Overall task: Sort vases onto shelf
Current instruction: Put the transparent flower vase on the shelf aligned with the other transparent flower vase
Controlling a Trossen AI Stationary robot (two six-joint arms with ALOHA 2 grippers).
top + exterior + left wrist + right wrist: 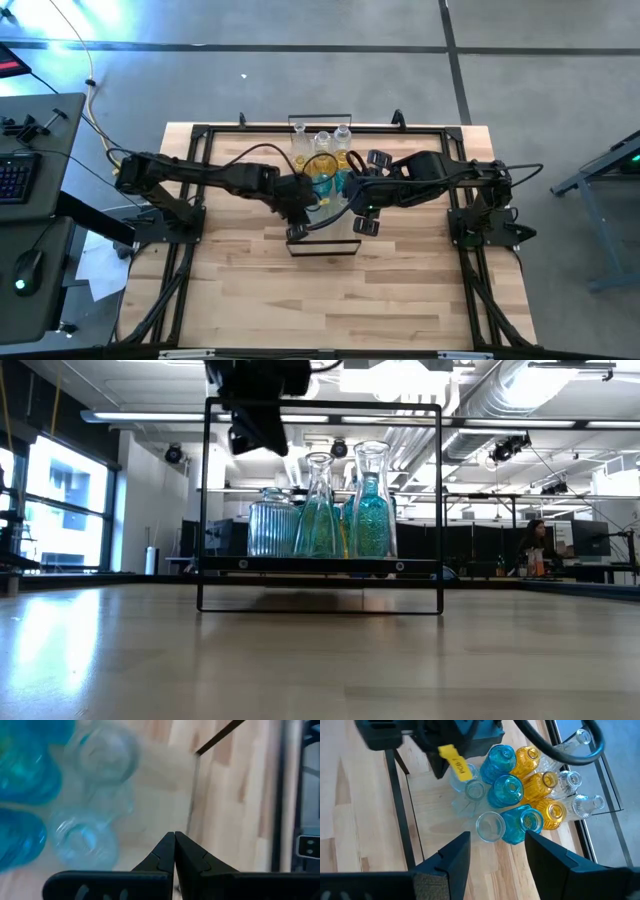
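You have the vases (512, 802) clustered on the shelf (432, 815): teal, amber and clear ones packed close, several touching. Your left gripper (174, 851) hangs over the shelf just beside the clear vases with its fingers pressed together, holding nothing. Your right gripper (494, 851) hovers above the cluster with its fingers apart and, as far as the wrist view shows, nothing between them.

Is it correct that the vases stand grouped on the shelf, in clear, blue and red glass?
Not quite: none is red. The right wrist view shows the vases grouped on the shelf in clear, blue and amber-yellow glass.
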